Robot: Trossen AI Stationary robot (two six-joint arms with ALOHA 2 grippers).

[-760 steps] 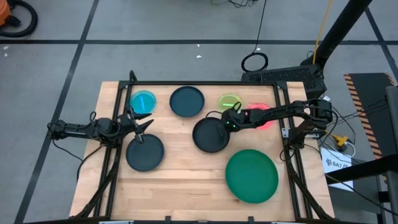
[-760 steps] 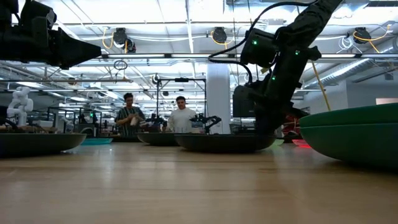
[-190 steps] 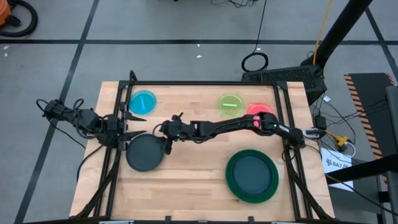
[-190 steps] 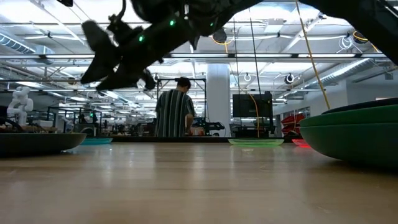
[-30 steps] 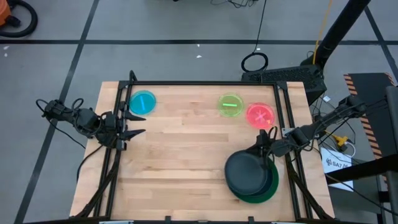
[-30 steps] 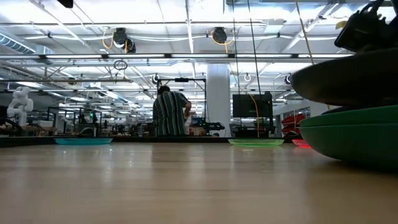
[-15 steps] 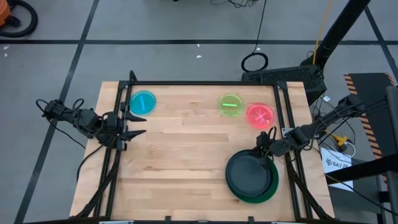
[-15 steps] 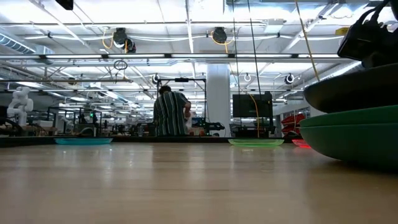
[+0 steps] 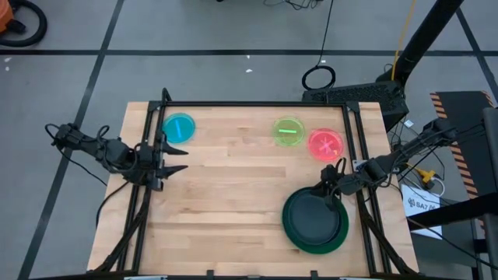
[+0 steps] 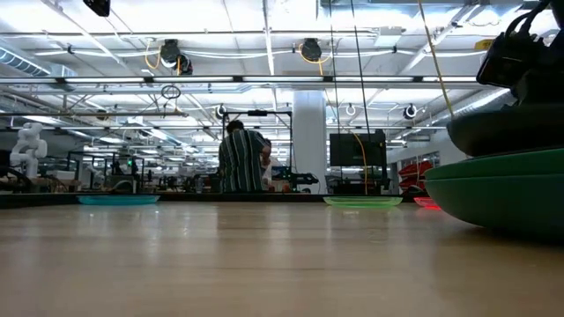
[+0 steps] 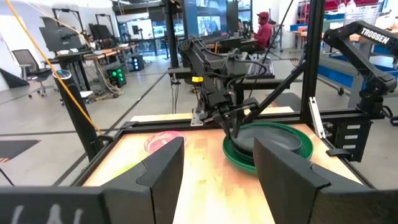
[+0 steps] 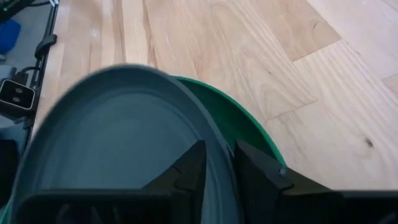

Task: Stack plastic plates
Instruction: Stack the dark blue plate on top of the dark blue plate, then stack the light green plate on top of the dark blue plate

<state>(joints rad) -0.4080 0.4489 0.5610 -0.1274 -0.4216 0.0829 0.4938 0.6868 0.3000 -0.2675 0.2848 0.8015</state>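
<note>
At the table's left edge the left gripper (image 9: 173, 159) waits above the bare wood, its 2 fingers (image 11: 163, 167) spread apart and holding nothing. Just beyond it, near the far left corner, lies the small translucent blue plate (image 9: 179, 127), flat and right way up. Toward the far right sit the small lime green plate (image 9: 289, 130) and, just beside it, the small pink plate (image 9: 325, 144), each lying flat on the table (image 9: 233, 194); I cannot tell whether their rims touch.

At the near right, the large green plate (image 9: 339, 237) serves as the base of the stack, open side up. Just above it hangs a dark navy plate (image 9: 311, 218), round, glossy and shallow, slightly toward the left of the green rim. How many plates lie beneath it cannot be told. In the low view the dark plate (image 10: 507, 130) rises just above the green one (image 10: 502, 189), roughly level. The right gripper (image 9: 333, 188) is opening at the dark plate's far rim, 1 finger (image 12: 186, 171) inside and 1 outside.
</note>
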